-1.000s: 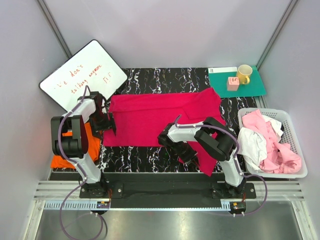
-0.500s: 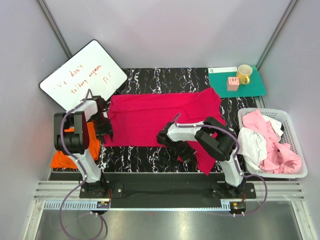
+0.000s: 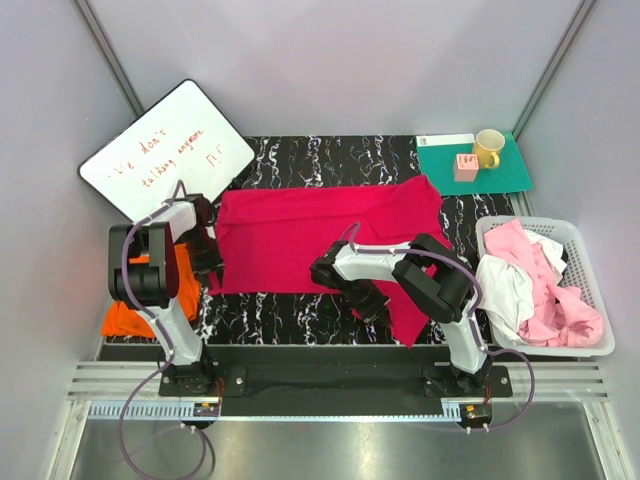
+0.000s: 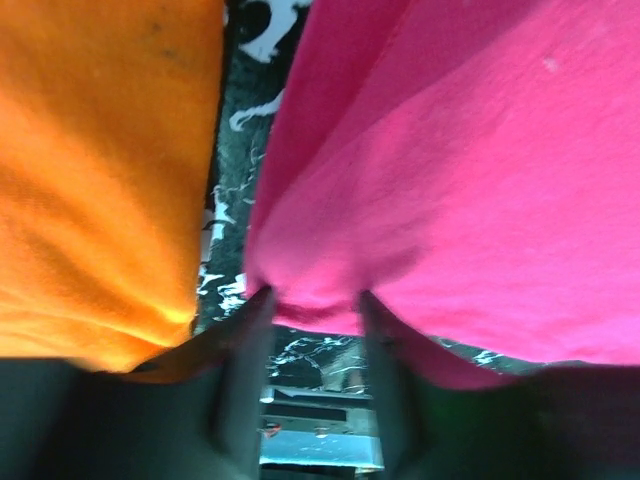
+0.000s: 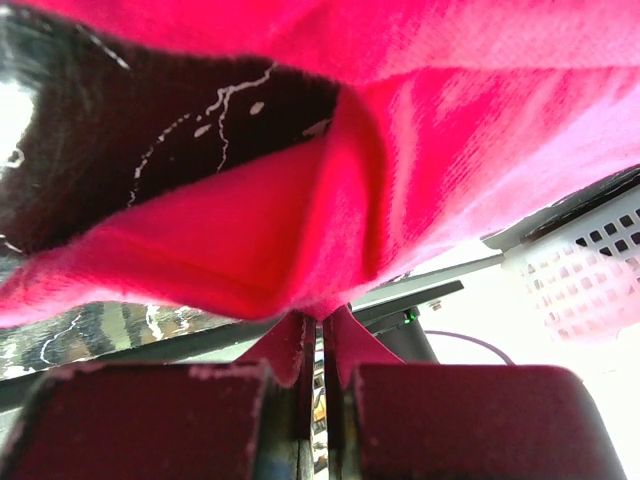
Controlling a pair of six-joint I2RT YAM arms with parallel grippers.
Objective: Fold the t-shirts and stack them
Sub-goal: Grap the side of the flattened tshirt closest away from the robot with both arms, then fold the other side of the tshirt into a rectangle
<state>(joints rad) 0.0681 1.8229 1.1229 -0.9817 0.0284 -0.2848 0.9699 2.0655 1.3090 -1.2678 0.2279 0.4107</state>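
Flagging risks, big to small. On the black marbled table (image 3: 330, 160), the large magenta-red cloth t-shirt (image 3: 300, 235) lies spread mid-frame. Its long axis runs left to right, right end trailing toward lower right; neck end not discernible. The orange cloth shirt (image 4: 100, 170) sits just beside its left hem. The left gripper (image 4: 312, 300), jaws parted astride that hem, could snag both. The right gripper (image 5: 320, 325) is clenched on a thin magenta fold, which could slip under a pull and skew the fold.

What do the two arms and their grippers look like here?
The left arm and right arm have white links between chunky black joints, each with a looping purple cable. The left gripper has flat grey fingers; the right gripper looks reddish.
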